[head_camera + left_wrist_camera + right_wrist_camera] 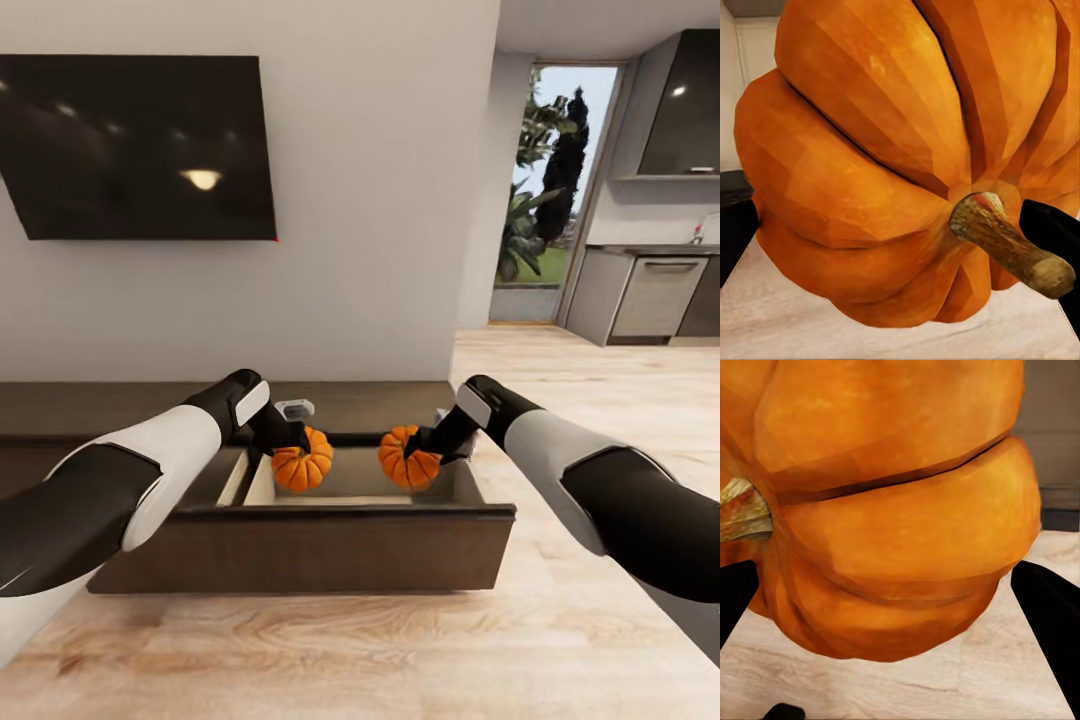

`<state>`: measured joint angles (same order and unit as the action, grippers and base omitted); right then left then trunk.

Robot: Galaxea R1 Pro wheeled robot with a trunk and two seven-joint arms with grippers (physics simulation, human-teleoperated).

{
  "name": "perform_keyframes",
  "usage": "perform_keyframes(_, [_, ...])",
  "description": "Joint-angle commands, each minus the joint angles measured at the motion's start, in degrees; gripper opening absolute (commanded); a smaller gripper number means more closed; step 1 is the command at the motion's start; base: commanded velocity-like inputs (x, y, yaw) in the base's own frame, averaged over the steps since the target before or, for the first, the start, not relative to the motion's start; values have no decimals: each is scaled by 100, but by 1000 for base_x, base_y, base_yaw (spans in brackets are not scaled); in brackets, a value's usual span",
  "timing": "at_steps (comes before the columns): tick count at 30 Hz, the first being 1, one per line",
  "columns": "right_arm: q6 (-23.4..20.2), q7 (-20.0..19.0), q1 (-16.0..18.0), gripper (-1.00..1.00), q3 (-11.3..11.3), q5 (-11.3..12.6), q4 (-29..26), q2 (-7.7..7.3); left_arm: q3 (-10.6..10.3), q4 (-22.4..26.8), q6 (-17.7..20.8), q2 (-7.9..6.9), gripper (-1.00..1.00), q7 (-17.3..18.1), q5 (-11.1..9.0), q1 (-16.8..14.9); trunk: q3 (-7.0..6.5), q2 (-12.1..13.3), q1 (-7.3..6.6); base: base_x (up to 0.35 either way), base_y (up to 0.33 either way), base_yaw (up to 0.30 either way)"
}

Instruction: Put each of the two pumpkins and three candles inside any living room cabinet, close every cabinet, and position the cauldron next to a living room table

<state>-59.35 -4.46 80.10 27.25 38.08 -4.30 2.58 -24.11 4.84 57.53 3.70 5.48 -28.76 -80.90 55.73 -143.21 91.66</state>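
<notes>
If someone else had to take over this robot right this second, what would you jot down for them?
Left gripper: shut on left pumpkin, held over the open drawer of the cabinet.
Right gripper: shut on right pumpkin, also over the drawer.
Done: drawer pulled open, both pumpkins brought to it.
Left: release both pumpkins inside, fetch three candles, close every cabinet, set the cauldron next to the table. Candles, cauldron and table: location unknown from here.

- Wall (380,200): plain pale grey.
- Television (135,145): black, wall-mounted, reflecting a ceiling light.
- Floor (350,650): light wood planks.
- Glass door (550,190): daylight, green plants outside.
- Kitchen units (655,295): grey, far right, dark cupboard (690,105) above.
</notes>
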Motion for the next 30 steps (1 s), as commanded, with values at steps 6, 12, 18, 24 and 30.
perform_keyframes(6, [-15, -47, 6, -100, 26, 6, -6, 22, -23, 7, 12, 7, -100, 59, -7, 2, 9, -3, 2, 322, -102, 102])
perform_keyframes(12, [-15, -47, 6, -100, 26, 6, -4, 23, -23, 2, 12, 25, -100, 59, -10, 4, 9, -3, 2, 294, -214, 12])
perform_keyframes(18, [-8, -47, 0, -100, 26, 6, -1, 23, -23, 8, 12, 112, -100, 55, -7, 25, 9, -3, 2, 117, -94, 0])
perform_keyframes(24, [99, -54, -79, -100, 26, 10, 0, 31, -23, 8, 6, 144, -100, 54, -8, 36, 9, -3, 2, 6, -5, 0])
perform_keyframes(30, [464, -54, -192, -100, 26, 7, 5, 217, -23, 2, -113, 156, -100, 56, -10, 39, 9, -3, 2, 0, 0, 0])
